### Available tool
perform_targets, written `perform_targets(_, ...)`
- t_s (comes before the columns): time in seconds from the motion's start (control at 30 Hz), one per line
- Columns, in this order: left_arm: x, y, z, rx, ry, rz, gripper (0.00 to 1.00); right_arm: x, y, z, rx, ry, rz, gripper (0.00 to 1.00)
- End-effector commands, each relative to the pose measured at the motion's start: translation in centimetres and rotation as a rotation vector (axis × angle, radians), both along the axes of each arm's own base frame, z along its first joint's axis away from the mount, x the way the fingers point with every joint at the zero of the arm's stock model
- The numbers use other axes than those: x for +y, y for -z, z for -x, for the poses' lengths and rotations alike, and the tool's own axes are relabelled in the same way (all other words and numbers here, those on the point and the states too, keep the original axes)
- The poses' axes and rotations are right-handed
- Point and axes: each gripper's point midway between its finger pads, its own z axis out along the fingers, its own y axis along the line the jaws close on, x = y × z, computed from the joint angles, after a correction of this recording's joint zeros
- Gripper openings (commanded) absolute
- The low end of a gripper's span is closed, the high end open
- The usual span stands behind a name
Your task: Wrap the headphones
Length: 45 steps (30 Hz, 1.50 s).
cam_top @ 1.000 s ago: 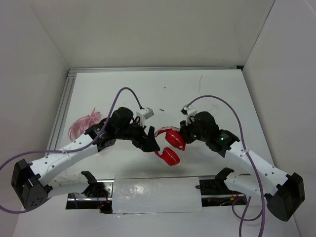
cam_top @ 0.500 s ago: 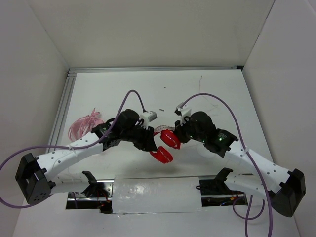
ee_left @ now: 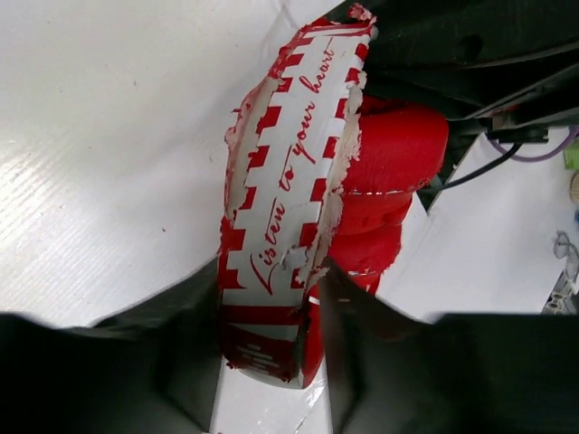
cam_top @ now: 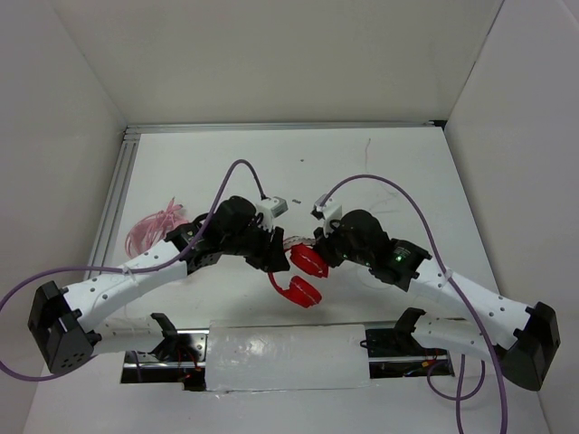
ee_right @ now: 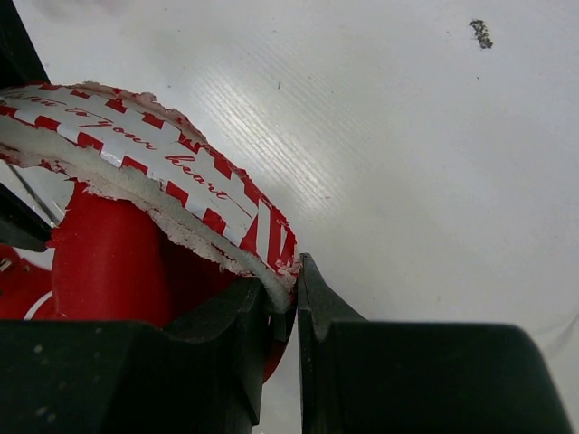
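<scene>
The red headphones (cam_top: 305, 274) hang between my two grippers above the table, one round cup (cam_top: 308, 260) over the other (cam_top: 302, 292). In the left wrist view, the left gripper (ee_left: 271, 339) is shut across the red-and-white printed headband (ee_left: 289, 181), a dark finger pressed to each edge; a red cup (ee_left: 393, 154) shows behind it. In the right wrist view, the right gripper (ee_right: 285, 294) is shut on the frayed end of the same headband (ee_right: 154, 149), above a red cup (ee_right: 109, 262). From above, the left gripper (cam_top: 279, 253) and right gripper (cam_top: 318, 246) nearly meet.
A pale pink tangle (cam_top: 149, 226) lies at the table's left side beside a metal rail (cam_top: 122, 181). White walls close in the table on three sides. A foil-covered panel (cam_top: 289, 357) spans the near edge between the arm bases. A dark speck (ee_right: 480, 33) lies on the table.
The left gripper has shut on the headband. The right arm and the headphones have shifted slightly left. The right gripper has kept its grip.
</scene>
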Motion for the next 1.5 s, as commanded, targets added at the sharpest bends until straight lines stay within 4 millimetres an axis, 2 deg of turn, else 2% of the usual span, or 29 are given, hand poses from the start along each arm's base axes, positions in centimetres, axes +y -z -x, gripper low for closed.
perform_targets(0.0,-0.1,-1.6,-0.5,-0.051,-0.008,0.019,0.47,1.2,-4.2,-0.8,-0.083,0.001,-0.097,0.00)
perform_targets(0.03,-0.1,-1.6,-0.5,-0.050,-0.006,0.018,0.31,1.2,-4.3,-0.8,-0.084,0.001,-0.098,0.00)
perform_targets(0.1,-0.1,-1.5,-0.4,-0.040,-0.003,0.009,0.14,1.0,-4.5,-1.0,-0.089,0.016,-0.098,0.00)
perform_targets(0.13,-0.1,-1.4,-0.4,-0.037,-0.001,0.005,0.02,1.0,-4.5,-1.1,-0.087,0.021,-0.097,0.00)
perform_targets(0.27,0.2,-1.2,-0.7,-0.040,-0.045,-0.030,0.00,0.6,-5.6,-2.1,-0.108,0.093,-0.117,0.00)
perform_targets(0.37,0.1,-1.5,-0.6,-0.060,-0.035,-0.010,0.00,0.6,-6.5,-2.3,-0.118,0.102,-0.127,0.35)
perform_targets(0.4,0.1,-1.7,-0.5,-0.067,-0.031,-0.001,0.00,0.7,-6.6,-2.3,-0.117,0.097,-0.129,0.61)
perform_targets(0.43,0.3,-1.9,-0.6,-0.067,-0.044,-0.001,0.00,0.8,-7.1,-2.3,-0.121,0.093,-0.138,0.73)
perform_targets(0.5,0.6,-2.0,-1.2,-0.071,-0.092,-0.010,0.00,0.9,-7.5,-2.4,-0.117,0.106,-0.148,0.89)
perform_targets(0.57,1.0,-1.9,-1.5,-0.081,-0.121,-0.027,0.00,0.5,-8.7,-3.1,-0.137,0.154,-0.158,0.99)
perform_targets(0.6,1.4,-1.7,-2.1,-0.094,-0.149,-0.042,0.00,0.2,-8.5,-3.4,-0.121,0.184,-0.145,1.00)
perform_targets(0.63,1.7,-1.5,-2.1,-0.079,-0.172,-0.049,0.00,0.1,-10.1,-3.7,-0.138,0.207,-0.162,1.00)
perform_targets(0.77,2.9,-1.9,-3.6,-0.028,-0.268,-0.018,0.00,-1.2,-12.3,-4.4,-0.157,0.316,-0.200,1.00)
perform_targets(0.83,3.3,-2.7,-4.0,-0.010,-0.285,0.018,0.00,-1.8,-12.0,-4.3,-0.157,0.342,-0.223,1.00)
perform_targets(0.87,4.2,-3.7,-4.9,-0.018,-0.322,0.046,0.00,-2.5,-13.2,-4.2,-0.194,0.369,-0.277,1.00)
perform_targets(0.9,4.5,-4.4,-5.3,-0.023,-0.334,0.067,0.00,-2.8,-11.5,-3.9,-0.185,0.371,-0.271,1.00)
perform_targets(0.93,4.8,-5.4,-5.5,-0.027,-0.325,0.097,0.00,-3.2,-11.3,-3.7,-0.198,0.371,-0.284,1.00)
perform_targets(0.97,5.6,-7.0,-6.3,-0.061,-0.347,0.135,0.00,-3.8,-12.6,-3.1,-0.236,0.371,-0.358,1.00)
perform_targets(1.0,5.9,-7.8,-6.5,-0.083,-0.338,0.152,0.00,-3.9,-10.5,-2.7,-0.216,0.365,-0.343,1.00)
perform_targets(1.07,6.8,-10.0,-7.3,-0.119,-0.360,0.189,0.00,-4.3,-10.4,-1.8,-0.238,0.336,-0.384,1.00)
perform_targets(1.1,7.2,-10.8,-7.6,-0.124,-0.383,0.206,0.00,-3.7,-8.6,-1.3,-0.216,0.290,-0.366,1.00)
perform_targets(1.2,8.0,-14.6,-8.7,-0.206,-0.372,0.302,0.00,-2.7,-7.0,-0.4,-0.251,0.167,-0.334,1.00)
perform_targets(1.23,8.5,-16.5,-9.2,-0.236,-0.375,0.326,0.00,-2.7,-6.2,-0.6,-0.253,0.160,-0.298,1.00)
perform_targets(1.3,8.7,-18.0,-8.8,-0.238,-0.348,0.332,0.00,-3.1,-5.2,-1.5,-0.274,0.188,-0.238,1.00)
perform_targets(1.33,8.9,-19.7,-9.1,-0.277,-0.349,0.342,0.00,-3.1,-4.5,-2.1,-0.286,0.194,-0.200,1.00)
perform_targets(1.43,9.3,-21.7,-8.7,-0.324,-0.331,0.364,0.00,-2.6,-2.6,-3.4,-0.321,0.182,-0.124,1.00)
perform_targets(1.47,9.3,-22.1,-8.5,-0.332,-0.326,0.372,0.00,-2.2,-2.8,-3.8,-0.332,0.179,-0.129,1.00)
